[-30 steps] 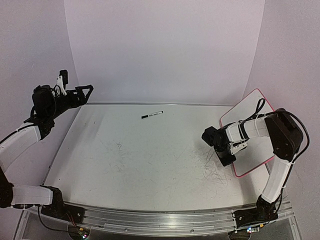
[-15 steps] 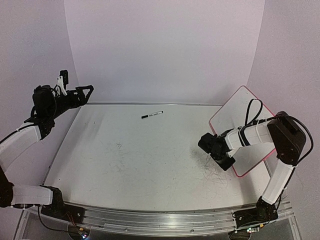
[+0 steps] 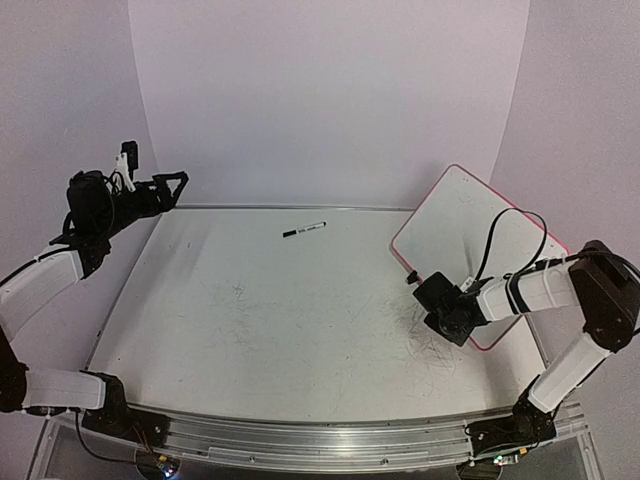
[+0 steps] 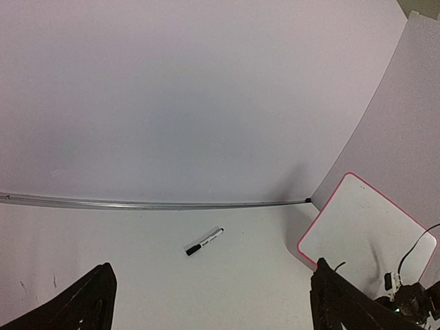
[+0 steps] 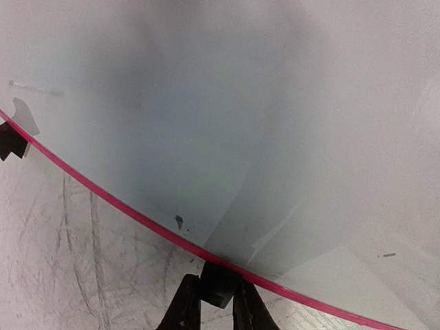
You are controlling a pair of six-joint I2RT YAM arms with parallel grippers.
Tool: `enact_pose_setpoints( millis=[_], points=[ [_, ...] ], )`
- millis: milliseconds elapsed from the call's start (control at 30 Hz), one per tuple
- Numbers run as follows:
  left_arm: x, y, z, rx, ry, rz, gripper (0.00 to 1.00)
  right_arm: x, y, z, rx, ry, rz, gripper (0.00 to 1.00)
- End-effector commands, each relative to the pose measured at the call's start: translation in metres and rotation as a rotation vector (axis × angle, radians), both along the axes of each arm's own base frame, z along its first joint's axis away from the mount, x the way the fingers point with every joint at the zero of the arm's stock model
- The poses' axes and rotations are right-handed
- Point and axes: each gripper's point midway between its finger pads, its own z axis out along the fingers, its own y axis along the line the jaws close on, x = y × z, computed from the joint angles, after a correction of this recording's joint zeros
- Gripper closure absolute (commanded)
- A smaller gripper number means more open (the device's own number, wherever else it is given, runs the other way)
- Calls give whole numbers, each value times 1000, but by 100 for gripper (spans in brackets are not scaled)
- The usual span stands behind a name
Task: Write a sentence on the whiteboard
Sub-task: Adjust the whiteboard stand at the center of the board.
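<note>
The whiteboard (image 3: pixel 478 238), white with a pink-red rim, stands tilted at the right of the table, its far edge raised. My right gripper (image 3: pixel 452 322) is shut on a small black clip (image 5: pixel 220 283) at the low near rim of the whiteboard (image 5: pixel 247 130); the right gripper (image 5: pixel 215 306) has a finger on each side of the clip. The sentence is out of view. A black-capped marker (image 3: pixel 304 230) lies at the far middle of the table. My left gripper (image 3: pixel 178 184) hangs open, high at the far left and well away from the marker (image 4: pixel 204 241); the left gripper (image 4: pixel 212 302) holds nothing.
The tabletop (image 3: pixel 300 320) is scuffed grey-white, with dark scribble marks (image 3: pixel 432 350) beside the right gripper. A second black clip (image 5: pixel 10 141) sits further along the board's rim. A metal rail (image 4: pixel 151 203) runs along the table's far edge below the white backdrop.
The whiteboard has swung left and risen at its far edge, showing more of its face. The right gripper has stayed shut on the clip while its arm dropped lower. The left arm has not moved.
</note>
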Motion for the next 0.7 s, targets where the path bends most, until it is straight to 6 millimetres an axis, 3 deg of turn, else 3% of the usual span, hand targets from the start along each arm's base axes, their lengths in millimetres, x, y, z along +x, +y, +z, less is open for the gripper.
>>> enact_pose_setpoints(
  millis=[0,300,667],
  points=[
    [-1,-5,18,-14,-51,-26,1,22,38,32,75,-146,220,100],
    [1,-6,15,-15,-42,-31,1,14,54,39,56,-228,507,100],
    [4,-10,8,-13,-23,-47,0,14,98,54,69,-309,800,100]
  ],
)
